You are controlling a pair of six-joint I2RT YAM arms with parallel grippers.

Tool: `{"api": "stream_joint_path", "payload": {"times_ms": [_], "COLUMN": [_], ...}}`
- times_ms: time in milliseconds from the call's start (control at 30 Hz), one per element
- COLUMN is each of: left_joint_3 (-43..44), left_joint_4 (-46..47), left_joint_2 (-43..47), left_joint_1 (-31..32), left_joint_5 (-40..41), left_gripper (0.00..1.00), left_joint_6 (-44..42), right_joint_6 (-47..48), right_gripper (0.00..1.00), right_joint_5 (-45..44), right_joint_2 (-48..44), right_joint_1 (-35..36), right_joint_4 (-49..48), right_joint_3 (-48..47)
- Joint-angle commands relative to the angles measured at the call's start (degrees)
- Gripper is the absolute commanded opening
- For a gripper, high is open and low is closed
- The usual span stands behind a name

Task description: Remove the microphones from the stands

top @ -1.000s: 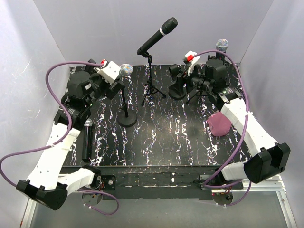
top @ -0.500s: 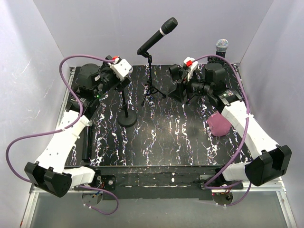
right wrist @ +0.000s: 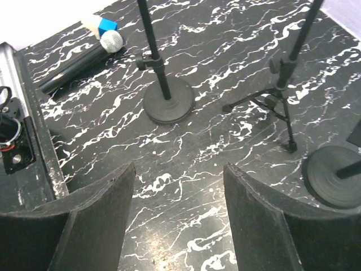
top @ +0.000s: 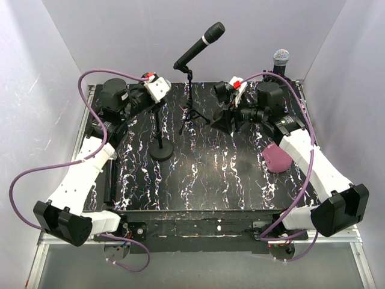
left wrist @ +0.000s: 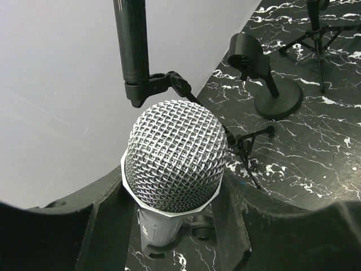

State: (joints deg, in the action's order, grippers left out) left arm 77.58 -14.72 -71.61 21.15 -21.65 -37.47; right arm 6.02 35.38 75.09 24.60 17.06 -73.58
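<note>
Overhead, a loose microphone (top: pixel 110 174) is seen lying flat along the desk's left edge, its silver head turned toward the far side. Toward the far-left corner, the left gripper (left wrist: pixel 169 186) is shown clamped on the gripped microphone (left wrist: pixel 176 149), whose silver mesh head is framed upright between the two dark fingers (left wrist: pixel 101 226). That microphone is held directly over the round-base stand (top: pixel 161 149), which is planted left of the desk's middle. The handle sits in the stand's clip. At the middle of the far edge, a black microphone (top: pixel 200 45) is carried tilted on a tripod stand (top: pixel 191 114). Just to the right, the right gripper (right wrist: pixel 177 214) is pictured spread wide above the marbled desk (top: pixel 210 174), with nothing gripped between its fingers. A second round-base stand (right wrist: pixel 334 176) is caught at the edge of the right wrist view. In the far-right corner a corner microphone (top: pixel 281 58) is stood upright, and a pink object (top: pixel 278 158) is laid near the right edge.
</note>
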Motion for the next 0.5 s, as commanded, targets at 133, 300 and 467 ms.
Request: {"api": "stream_joint_path", "payload": {"times_ms": [133, 300, 467], "left_joint_3": [5.3, 7.14, 8.82], "left_joint_4": [1.36, 4.78, 7.95], "left_joint_2": [-2.12, -3.7, -5.03], "left_joint_1": [2.23, 4.86, 9.08], "left_joint_5": [-4.28, -4.28, -2.0], "left_gripper": [0.0, 0.0, 0.0], "left_joint_6": [5.21, 6.18, 6.27], "right_joint_6": [-1.53, -3.56, -3.74], "right_gripper": [0.69, 0.7, 0.7], "right_joint_5": [2.51, 2.15, 2.86], "right_joint_2": [4.44, 7.0, 8.14], "right_joint_1": [4.84, 6.86, 7.48], "right_joint_4": [-4.75, -6.95, -7.13], "right_joint_3": [-4.81, -8.33, -9.83]}}
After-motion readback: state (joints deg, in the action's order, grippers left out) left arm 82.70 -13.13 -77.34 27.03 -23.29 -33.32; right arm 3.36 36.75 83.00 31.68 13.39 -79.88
